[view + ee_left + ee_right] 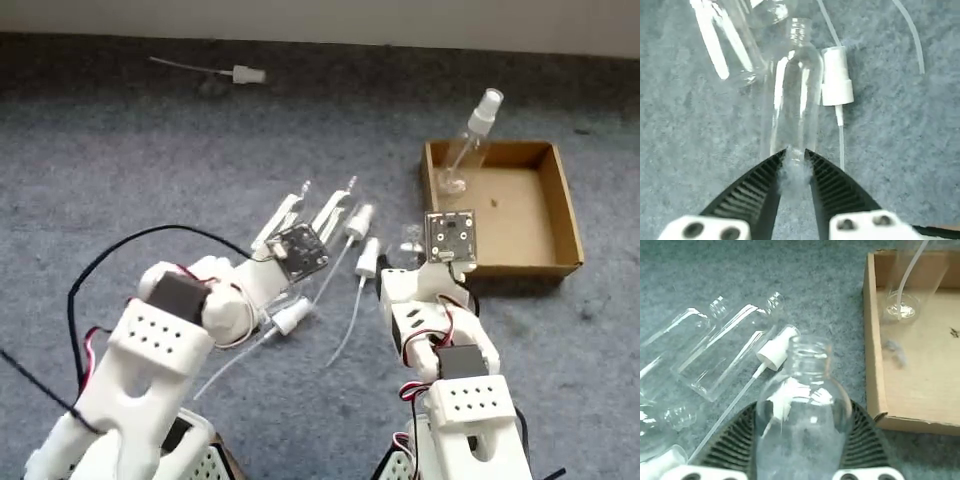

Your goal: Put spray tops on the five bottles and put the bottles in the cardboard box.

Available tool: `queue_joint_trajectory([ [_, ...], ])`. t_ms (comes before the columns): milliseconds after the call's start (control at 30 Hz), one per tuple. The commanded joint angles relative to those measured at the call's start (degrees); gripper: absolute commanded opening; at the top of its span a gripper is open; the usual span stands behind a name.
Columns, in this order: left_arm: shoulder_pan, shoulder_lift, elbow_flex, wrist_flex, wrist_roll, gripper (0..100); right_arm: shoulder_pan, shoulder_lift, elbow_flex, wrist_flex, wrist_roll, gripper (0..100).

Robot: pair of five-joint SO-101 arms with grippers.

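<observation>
Right gripper (804,416): clenched on an uncapped bottle (802,400), which sits between its dark ribbed jaws with the bare neck pointing away from the wrist.
Where that bottle is: off the grey carpeted surface (120,170), just short of the box's near corner.
Left gripper (796,156): released, jaws a narrow gap apart, the tips at the base end of a lying bottle (792,95). I can't make out whether they actually touch it.
Lying bottle: clear, on its side, neck away from the gripper and no top on it.
Nearest spray top (836,75): white, lying right alongside the lying bottle's shoulder, its thin tube trailing back toward the gripper.
Cardboard box (520,268): shallow and open, to the right arm's outer side.
Capped bottle (468,145): stands in the box's far left corner, spray top already on.
Two more bottles (735,342): side by side on the surface, both uncapped.
Stray spray top (245,74): alone at the far edge, well apart from everything else.
</observation>
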Motion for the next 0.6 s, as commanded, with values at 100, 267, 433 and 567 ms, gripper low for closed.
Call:
queue_joint_trajectory([
  [100,7.4,16.7,-9.2,1.5,-0.5,1,1.2,-1.3,1.6,-2.0,-0.1,4.5],
  [267,9.9,22.7,-11.9,1.4,-0.1,1,1.2,-1.3,1.9,-2.0,-0.1,4.5],
  [433,10.0,29.3,-16.7,1.4,5.9,9,1.3,-1.3,1.8,-2.0,-0.1,4.5],
  [567,9.9,35.3,-21.1,1.4,8.2,13,1.3,-1.3,2.0,-2.0,0.0,4.5],
])
